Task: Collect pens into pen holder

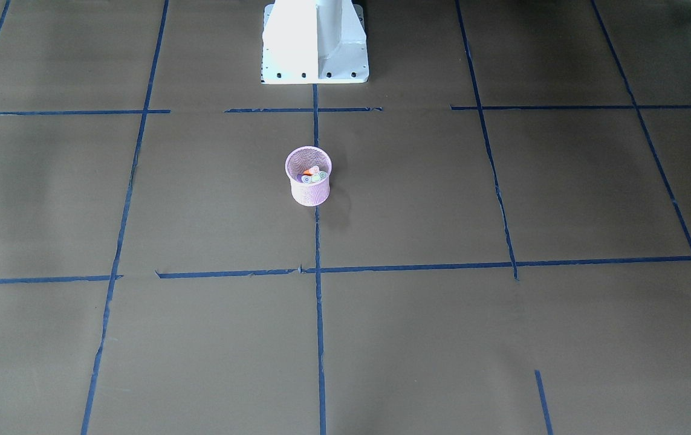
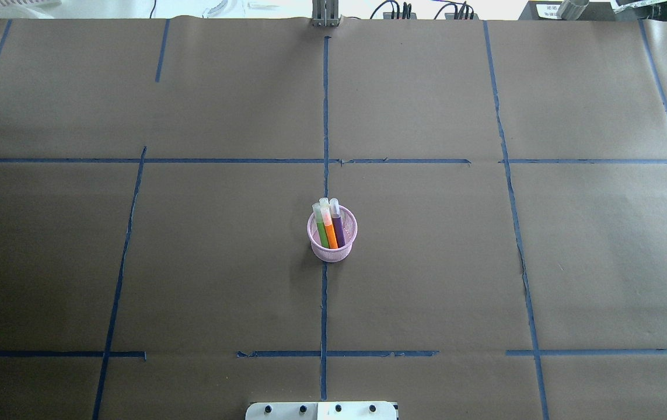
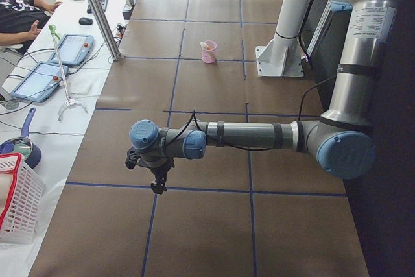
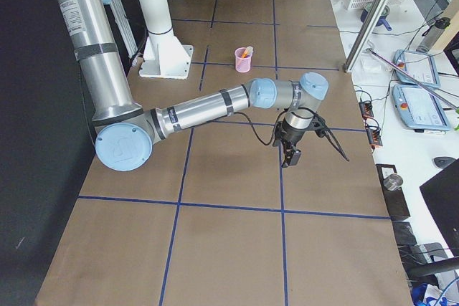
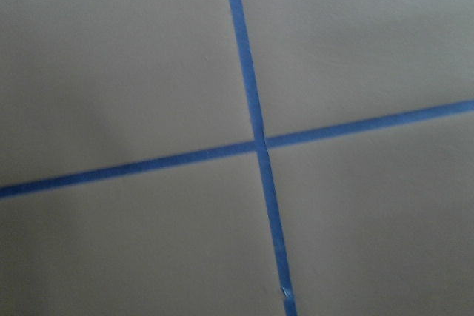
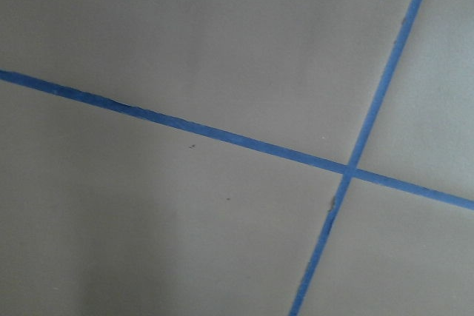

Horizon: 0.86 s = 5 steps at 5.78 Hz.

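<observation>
Sitting in pink pen holder (image 2: pixel 333 252): green pen (image 2: pixel 321 231), orange pen (image 2: pixel 329 233), purple pen (image 2: pixel 338 228) | looks done | left gripper (image 3: pixel 157 184), right gripper (image 4: pixel 290 156): cannot tell

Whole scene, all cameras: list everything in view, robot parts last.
pen holder: one, pink, table centre
pens: three, green, orange, purple, standing in the pen holder
tape lines: many, blue, grid across the table
table: one, brown top
tablets: two, grey, side bench
person: one, dark shirt, seated at the bench
robot base: one, white, table edge
left arm: one, silver and blue, low over the table
right arm: one, silver and blue, low over the table
left end effector: one, black, pointing down, away from the pen holder
right end effector: one, black, pointing down, away from the pen holder
</observation>
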### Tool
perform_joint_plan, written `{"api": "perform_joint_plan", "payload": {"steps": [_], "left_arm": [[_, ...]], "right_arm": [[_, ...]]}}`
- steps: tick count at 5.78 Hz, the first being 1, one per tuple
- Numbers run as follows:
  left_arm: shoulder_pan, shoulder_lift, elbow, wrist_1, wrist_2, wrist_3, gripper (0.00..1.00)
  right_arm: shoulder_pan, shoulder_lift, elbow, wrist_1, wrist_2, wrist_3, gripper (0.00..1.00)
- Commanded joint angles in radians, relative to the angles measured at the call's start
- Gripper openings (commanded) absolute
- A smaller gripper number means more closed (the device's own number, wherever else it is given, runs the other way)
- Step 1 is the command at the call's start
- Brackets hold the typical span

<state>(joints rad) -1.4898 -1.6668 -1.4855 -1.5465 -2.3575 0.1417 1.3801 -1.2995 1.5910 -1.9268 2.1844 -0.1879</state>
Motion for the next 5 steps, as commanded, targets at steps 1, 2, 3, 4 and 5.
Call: {"api": "perform_joint_plan", "payload": {"steps": [1,2,3,4,5], "left_arm": [[-0.080,0.079,-0.101,0.153,0.003,0.163,1.00],[-0.087,0.099,-0.101,0.149,0.013,0.170,1.00],[-0.096,0.101,-0.101,0.154,0.018,0.168,1.00],[-0.101,0.099,-0.102,0.154,0.032,0.168,1.00],[-0.101,0.101,-0.102,0.154,0.037,0.167,1.00]], "right_arm": [[0.092,-0.007,-0.096,0.002,0.001,-0.155,1.00],[0.120,-0.021,-0.142,0.002,0.001,-0.210,1.00],[0.143,-0.039,-0.147,0.002,0.000,-0.229,1.00],[0.181,-0.079,-0.148,0.032,0.004,-0.254,1.00],[0.186,-0.121,-0.163,0.092,0.015,-0.252,1.00]]}}
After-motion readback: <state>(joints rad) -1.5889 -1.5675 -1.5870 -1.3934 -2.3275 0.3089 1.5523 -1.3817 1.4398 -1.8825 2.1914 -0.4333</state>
